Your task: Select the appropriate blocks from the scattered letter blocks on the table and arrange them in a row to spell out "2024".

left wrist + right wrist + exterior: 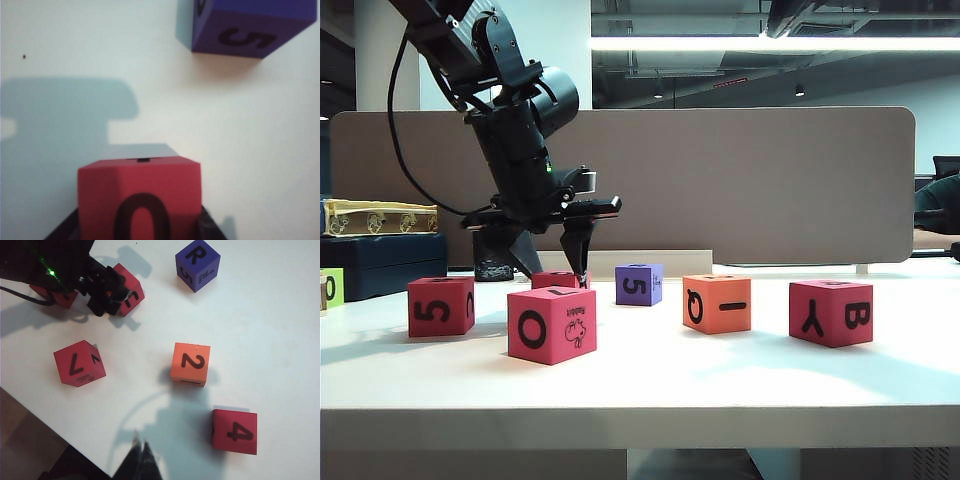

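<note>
The left gripper brackets, fingers spread, a pinkish-red cube toward the desk's far edge, apparently light, squashy foam best pinched across opposite flat faces, while the right gripper, pressed together, hovers over the near edge.

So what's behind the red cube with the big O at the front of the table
Directly behind the red O cube sits another red cube, mostly hidden; only its top strip shows. The left gripper straddles it. Its lower faces and the table beneath are covered from the exterior view.
</note>
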You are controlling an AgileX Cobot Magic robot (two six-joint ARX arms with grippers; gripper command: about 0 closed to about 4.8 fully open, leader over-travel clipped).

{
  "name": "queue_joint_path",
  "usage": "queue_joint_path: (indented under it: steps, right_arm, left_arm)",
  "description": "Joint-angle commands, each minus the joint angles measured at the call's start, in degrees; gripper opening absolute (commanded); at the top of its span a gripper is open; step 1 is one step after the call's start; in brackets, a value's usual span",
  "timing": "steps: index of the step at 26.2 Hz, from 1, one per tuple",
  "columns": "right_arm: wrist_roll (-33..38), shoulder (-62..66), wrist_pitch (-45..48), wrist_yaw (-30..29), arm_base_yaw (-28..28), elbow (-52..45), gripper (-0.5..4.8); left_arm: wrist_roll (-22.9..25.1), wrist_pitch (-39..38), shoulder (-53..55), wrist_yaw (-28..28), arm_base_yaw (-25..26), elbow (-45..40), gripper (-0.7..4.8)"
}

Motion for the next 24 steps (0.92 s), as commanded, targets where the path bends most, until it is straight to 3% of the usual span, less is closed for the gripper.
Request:
queue_joint_path:
  steps: [1,8,12,24]
  right_arm:
    - [-0.2,-0.2,0.5,0.1,0.0,0.2,-0.02]
    - [-0.2,-0.2,0.5,0.1,0.0,0.2,-0.02]
    - [-0.2,-0.2,0.4,0.1,0.0,0.2,-0.02]
    - [-0.2,-0.1,-0.2,0.1,0.0,0.2,-0.02]
  left_arm:
    - [0.3,-2.1,-1.5,1.5,-0.1,0.1,2.36]
    - [-4.8,-4.6,-2.8,7.3,-0.2,0.1,2.37]
    - [-7.6,-7.2,-2.8,7.7,-0.8,0.0,2.37]
    - [-8.1,-4.0,-2.4,6.5,-3.4,0.0,2.37]
